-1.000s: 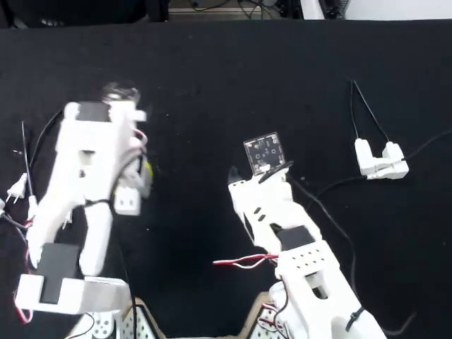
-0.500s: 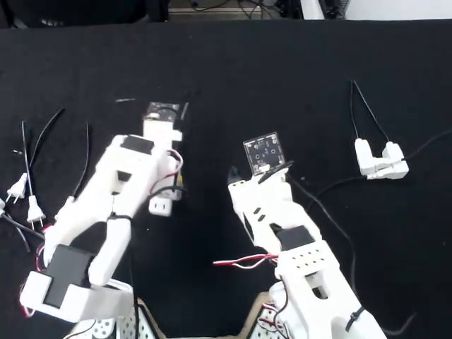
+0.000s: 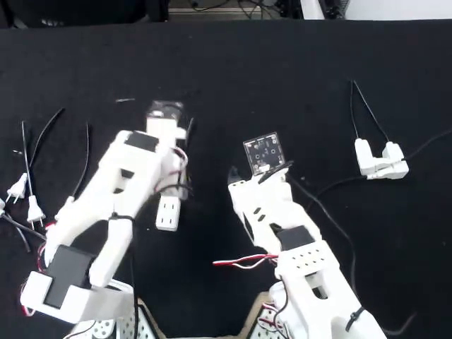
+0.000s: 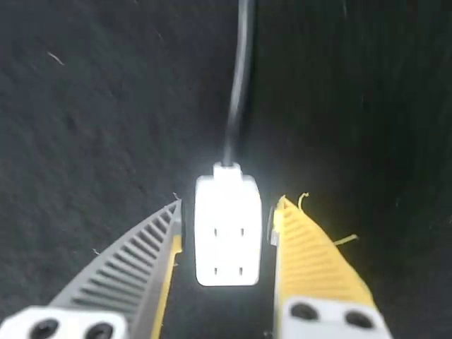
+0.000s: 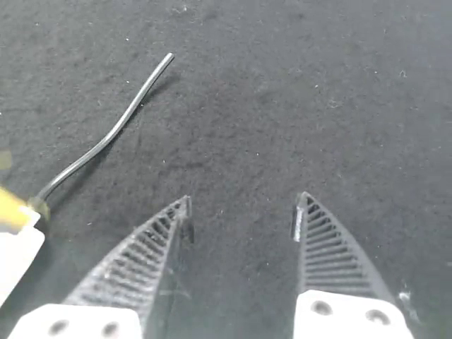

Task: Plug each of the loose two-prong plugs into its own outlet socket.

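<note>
L claw: left gripper [image 4: 227,205] open around the socket block [image 4: 227,233], one finger on each long side, slots facing the wrist cam.
Block pos: in front of L arm, mid-left of the mat [image 3: 233,70], near the R arm. It's resting on the mat.
R claw: right gripper [image 5: 244,205] has fingers apart, nothing btwn them, over bare mat.
Plugs: at least three loose plugs [image 3: 23,198] at far left edge, well apart from the block; prob. none inserted yet.
Risk 1: fingers sit toward the cord end, not gripping, so a cord tug could pivot or slip the block.
Risk 2: trailing cord could snag on an arm.
Risk 3: L arm is busy w/ the block and the plugs lie on its side, so the R arm would need a long cross-reach and the arms could collide.
Risk 4: if the block is left unheld, a plug push slides it and the prongs miss the slots.
</note>
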